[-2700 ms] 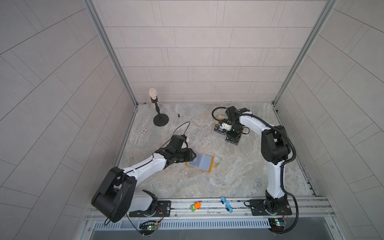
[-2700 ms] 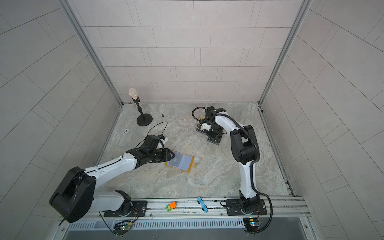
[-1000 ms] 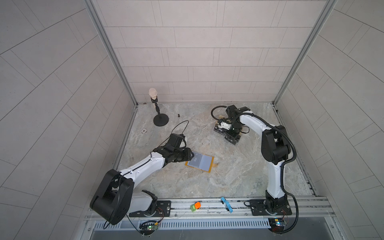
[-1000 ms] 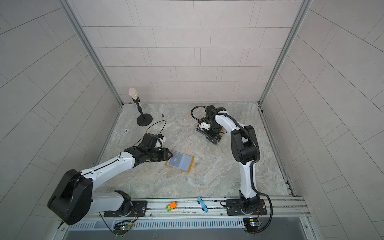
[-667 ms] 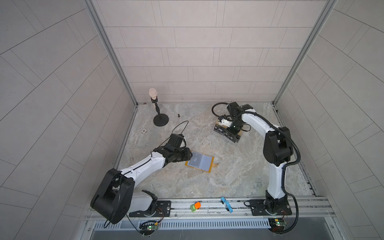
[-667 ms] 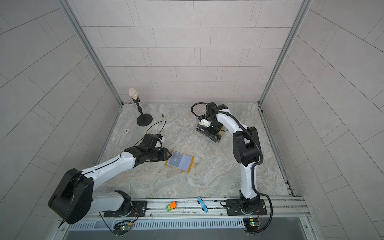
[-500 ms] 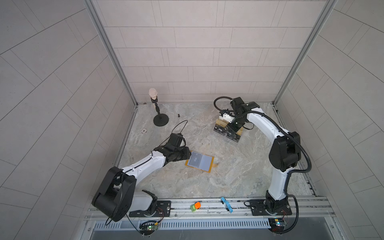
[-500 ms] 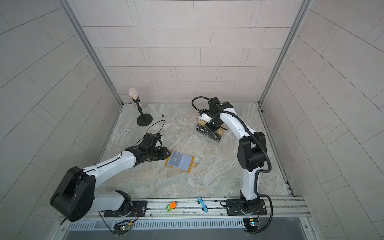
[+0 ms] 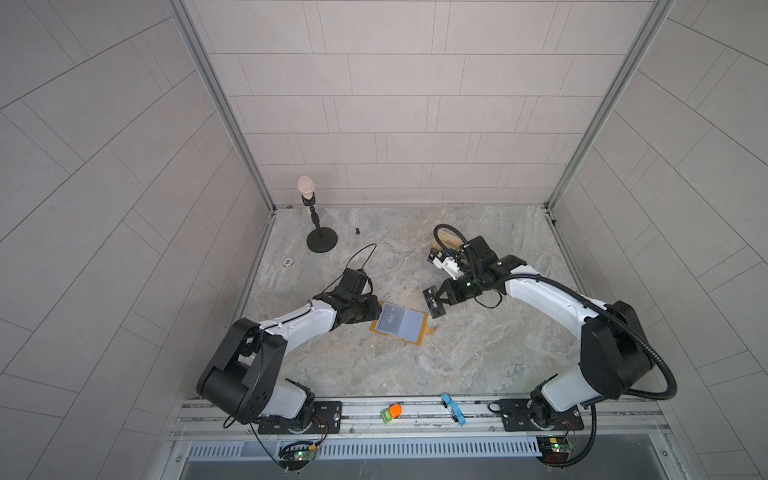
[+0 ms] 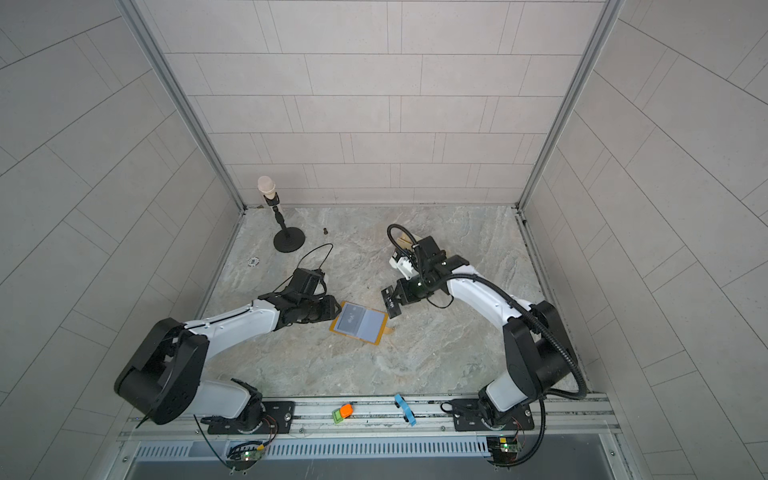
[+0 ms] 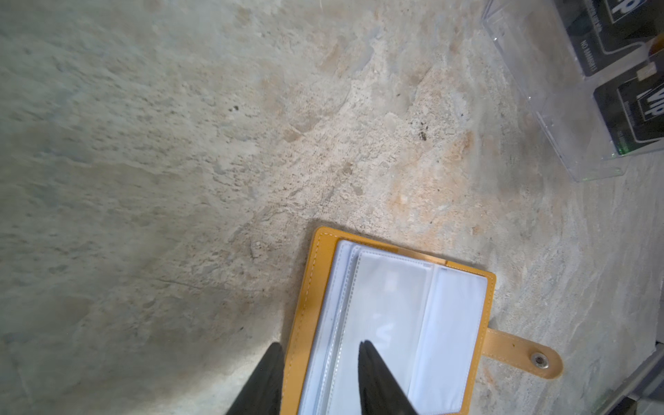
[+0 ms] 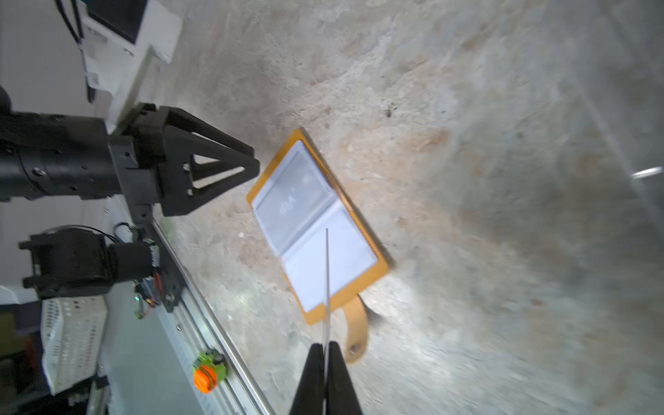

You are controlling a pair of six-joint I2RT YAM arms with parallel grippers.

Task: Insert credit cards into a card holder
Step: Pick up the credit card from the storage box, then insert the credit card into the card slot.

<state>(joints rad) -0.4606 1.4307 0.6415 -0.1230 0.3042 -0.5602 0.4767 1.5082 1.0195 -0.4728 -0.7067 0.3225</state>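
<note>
The card holder (image 9: 409,328) (image 10: 368,328) lies open and flat on the stone table, with its mustard cover down and its clear sleeves up. Its left sleeve holds one black credit card (image 9: 391,319) (image 12: 287,204). My left gripper (image 9: 376,311) (image 11: 321,354) is open at the holder's left edge (image 11: 305,305). One fingertip is beside the cover and the other is over the sleeves. My right gripper (image 9: 439,300) (image 12: 325,350) is shut on another black credit card (image 9: 432,303) (image 12: 327,287). It holds this card just above the holder's right edge and snap tab (image 12: 355,323).
The clear acrylic card stand (image 11: 560,118) with more black cards (image 11: 632,118) stands behind the right arm, which mostly hides it in both top views. A microphone stand (image 9: 318,237) is at the back left. A rail (image 9: 415,415) runs along the front edge.
The right arm has swung from the card stand at the back down toward the card holder, carrying a black card. The left gripper has stayed at the holder's left edge.
</note>
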